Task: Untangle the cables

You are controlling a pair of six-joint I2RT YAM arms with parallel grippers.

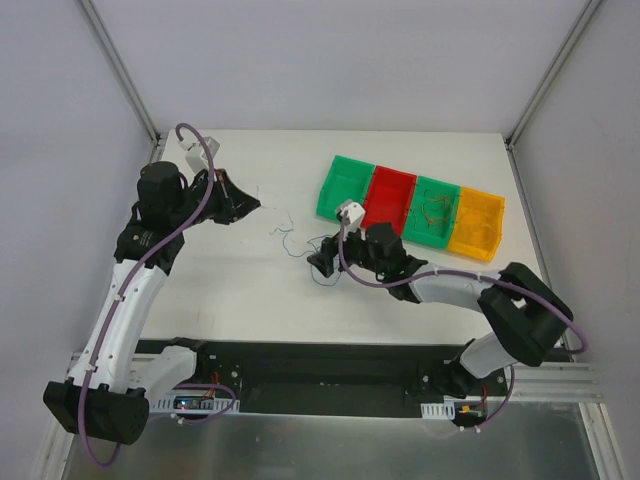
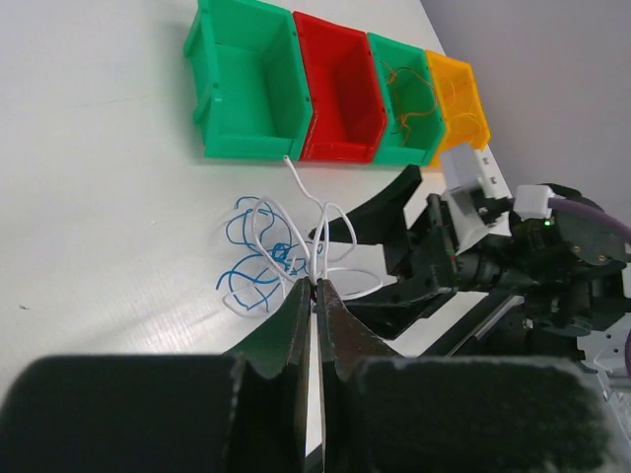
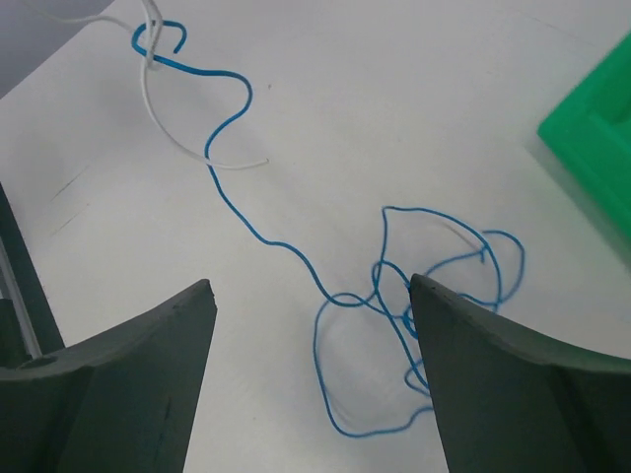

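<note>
My left gripper (image 2: 317, 283) is shut on a thin white cable (image 2: 315, 251), held well above the table. That white strand loops through a blue cable (image 2: 233, 272) lying in curls on the white surface. In the top view the left gripper (image 1: 252, 205) sits left of the thin cables (image 1: 285, 236), and my right gripper (image 1: 322, 265) hovers at their right end. The right gripper (image 3: 311, 286) stands open. The blue cable (image 3: 267, 242) lies on the table below its fingers, ungripped. Farther off, the white cable (image 3: 146, 89) hooks into the blue one.
A row of bins stands at the back right: a green bin (image 1: 345, 187), a red bin (image 1: 388, 198), a second green bin (image 1: 432, 210) holding thin cables, and an orange bin (image 1: 477, 225). The right arm (image 2: 513, 256) fills the left wrist view's right side.
</note>
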